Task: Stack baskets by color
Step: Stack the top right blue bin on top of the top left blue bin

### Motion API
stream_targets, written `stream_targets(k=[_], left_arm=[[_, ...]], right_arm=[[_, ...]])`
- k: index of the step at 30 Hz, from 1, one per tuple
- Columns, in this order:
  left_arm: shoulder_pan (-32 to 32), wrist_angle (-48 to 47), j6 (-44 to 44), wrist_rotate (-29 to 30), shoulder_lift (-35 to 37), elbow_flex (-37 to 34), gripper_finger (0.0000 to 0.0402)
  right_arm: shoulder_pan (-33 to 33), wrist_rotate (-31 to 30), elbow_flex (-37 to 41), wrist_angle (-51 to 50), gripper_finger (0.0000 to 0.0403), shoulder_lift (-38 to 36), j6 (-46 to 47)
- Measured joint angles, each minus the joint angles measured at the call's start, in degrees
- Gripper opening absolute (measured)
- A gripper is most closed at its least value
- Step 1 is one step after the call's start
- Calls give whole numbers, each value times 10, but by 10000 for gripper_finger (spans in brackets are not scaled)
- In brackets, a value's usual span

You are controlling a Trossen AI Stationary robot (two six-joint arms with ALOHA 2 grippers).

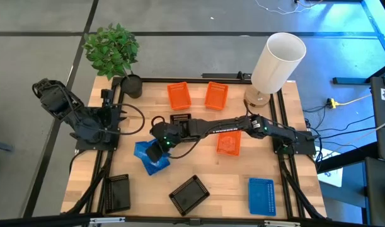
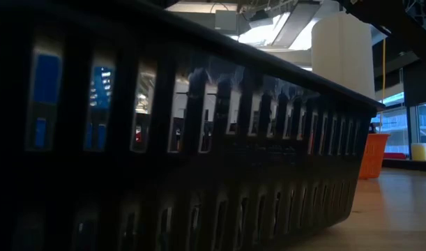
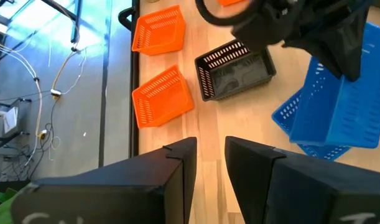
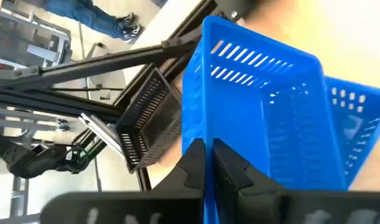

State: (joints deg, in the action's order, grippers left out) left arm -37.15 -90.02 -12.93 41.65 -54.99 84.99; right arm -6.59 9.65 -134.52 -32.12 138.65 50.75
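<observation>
My right gripper (image 1: 155,151) (image 4: 208,163) reaches across to the table's left-middle and is shut on the wall of a blue basket (image 1: 148,154) (image 4: 264,112). That basket is held tilted over a second blue basket (image 4: 357,130) (image 3: 317,148). A third blue basket (image 1: 261,195) lies at the front right. Orange baskets sit at the back (image 1: 178,96) (image 1: 216,94) and at mid-right (image 1: 229,143). Black baskets lie at the centre (image 1: 180,118) (image 3: 236,68), the front left (image 1: 118,192) and the front middle (image 1: 189,193) (image 2: 199,139). My left gripper (image 1: 118,116) (image 3: 208,155) waits open at the left.
A potted plant (image 1: 113,50) stands at the back left corner. A white lamp shade (image 1: 277,60) on a wooden base stands at the back right. The right arm (image 1: 230,126) spans the middle of the table. Metal frame rails (image 1: 97,183) border the tabletop.
</observation>
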Motion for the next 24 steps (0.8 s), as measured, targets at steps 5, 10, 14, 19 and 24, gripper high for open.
stream_targets(k=[5, 10, 14, 19, 24], left_arm=[[0, 0, 1, 0, 0, 0, 76], [0, 0, 19, -3, 0, 0, 76], [0, 0, 31, -4, 0, 0, 76], [0, 0, 31, -4, 0, 0, 76], [0, 0, 31, -5, 0, 0, 76]], right_arm=[[-5, -45, -5, -46, 6, -8, 0], [-17, -104, -5, -61, 6, -8, 14], [-23, -135, -5, -68, 6, -8, 15], [-23, -146, -5, -84, 14, -8, 11], [-22, -142, -5, -82, 42, -8, -1]])
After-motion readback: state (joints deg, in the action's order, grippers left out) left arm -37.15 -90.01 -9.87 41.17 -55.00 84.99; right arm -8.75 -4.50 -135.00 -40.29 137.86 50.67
